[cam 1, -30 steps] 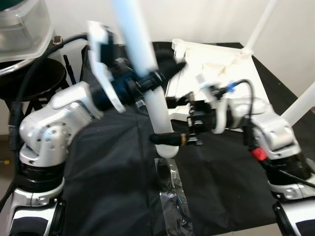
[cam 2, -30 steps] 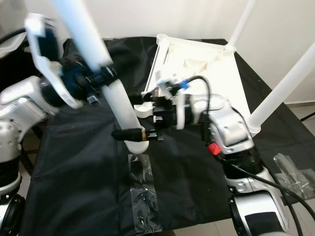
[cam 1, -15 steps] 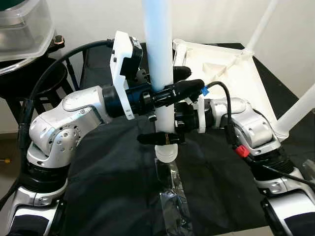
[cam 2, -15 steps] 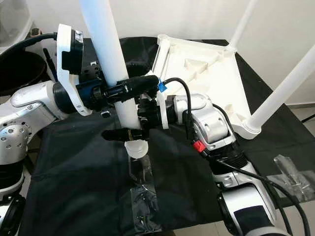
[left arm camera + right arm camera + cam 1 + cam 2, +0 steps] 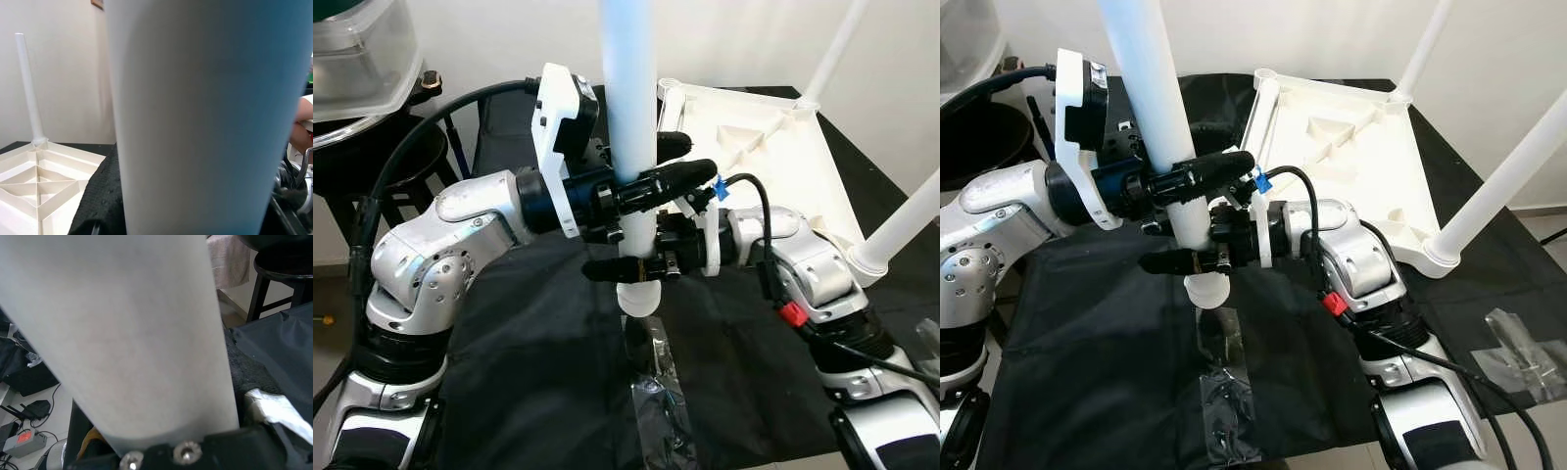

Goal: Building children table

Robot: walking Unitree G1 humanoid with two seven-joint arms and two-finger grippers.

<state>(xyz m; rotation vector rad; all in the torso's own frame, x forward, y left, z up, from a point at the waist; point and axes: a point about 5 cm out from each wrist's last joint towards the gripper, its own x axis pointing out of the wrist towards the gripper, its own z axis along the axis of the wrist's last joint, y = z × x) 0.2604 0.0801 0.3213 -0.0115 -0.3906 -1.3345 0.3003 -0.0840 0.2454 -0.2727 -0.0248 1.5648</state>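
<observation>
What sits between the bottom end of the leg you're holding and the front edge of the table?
A strip of clear plastic wrapping on the black cloth, directly below the white leg, seen in both eye views.

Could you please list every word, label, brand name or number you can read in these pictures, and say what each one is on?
None: no text can be read anywhere.
The white table leg, the upturned white table top and the black cloth bear no print.
The small grey device with a red display on the floor is too small and blurred to read.
</observation>
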